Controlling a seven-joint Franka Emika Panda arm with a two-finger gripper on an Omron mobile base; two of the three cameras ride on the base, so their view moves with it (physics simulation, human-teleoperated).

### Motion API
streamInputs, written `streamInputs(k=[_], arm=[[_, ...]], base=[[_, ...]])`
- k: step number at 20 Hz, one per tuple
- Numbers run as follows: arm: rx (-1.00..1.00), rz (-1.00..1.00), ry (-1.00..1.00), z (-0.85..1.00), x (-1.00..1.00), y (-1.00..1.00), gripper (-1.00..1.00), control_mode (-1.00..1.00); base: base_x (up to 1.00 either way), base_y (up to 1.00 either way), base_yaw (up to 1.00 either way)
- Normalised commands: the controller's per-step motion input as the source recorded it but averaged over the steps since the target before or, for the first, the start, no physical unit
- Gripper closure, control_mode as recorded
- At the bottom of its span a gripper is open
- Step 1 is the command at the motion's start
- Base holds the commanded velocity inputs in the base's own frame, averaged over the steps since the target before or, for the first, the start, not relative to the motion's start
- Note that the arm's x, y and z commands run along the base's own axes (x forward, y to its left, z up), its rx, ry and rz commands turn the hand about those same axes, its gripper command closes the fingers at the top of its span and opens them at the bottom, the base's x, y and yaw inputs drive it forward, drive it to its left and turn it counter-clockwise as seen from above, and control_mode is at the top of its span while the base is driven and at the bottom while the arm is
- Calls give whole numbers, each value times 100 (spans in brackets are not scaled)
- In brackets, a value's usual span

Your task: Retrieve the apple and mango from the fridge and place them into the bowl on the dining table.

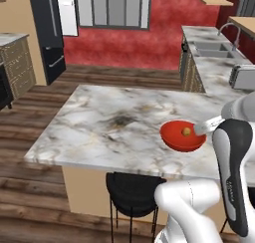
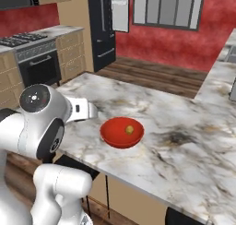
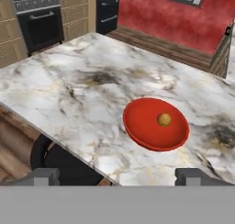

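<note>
A white robot arm rises at the near edge of the dining table (image 1: 99,122), a large island with a white-grey marble top veined in brown and dark patches on a tan wooden base. The gripper (image 3: 117,176) is seen from the hand camera, pulled back above the table's near edge: its two dark fingertips (image 3: 43,176) stand spread wide apart with nothing between them. Below the near edge of the table, a black round stool (image 1: 132,187) is tucked against the base. On the marble, close to the near edge and just beyond the gripper, sits the bowl (image 3: 155,123), shallow, round and bright red. Inside the bowl, a little off its centre, lies the mango (image 3: 164,120), a small rounded yellow-orange fruit, far smaller than the bowl and resting on its red floor. A dark smudge in the marble veining lies just beside the bowl. Beyond the far edge of the table runs a dark wooden plank floor. Across the floor from the table stands the fridge (image 2: 102,26), tall and black with long grey bar handles, one door swung open. Beside it are tan wooden cabinets and a black oven (image 2: 40,65) under a hob, and behind all this a red wall with a window (image 1: 113,7).
</note>
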Motion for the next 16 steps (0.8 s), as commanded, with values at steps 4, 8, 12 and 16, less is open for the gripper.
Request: streamInputs(k=[4, 8, 12, 16], arm=[[0, 0, 0, 0, 0, 0, -100, 100], [0, 0, 0, 0, 0, 0, -100, 100], [0, 0, 0, 0, 0, 0, -100, 100], [0, 0, 0, 0, 0, 0, -100, 100]], base=[[-12, 6, 10], [-53, 33, 12], [-37, 80, 6], [26, 100, 0]])
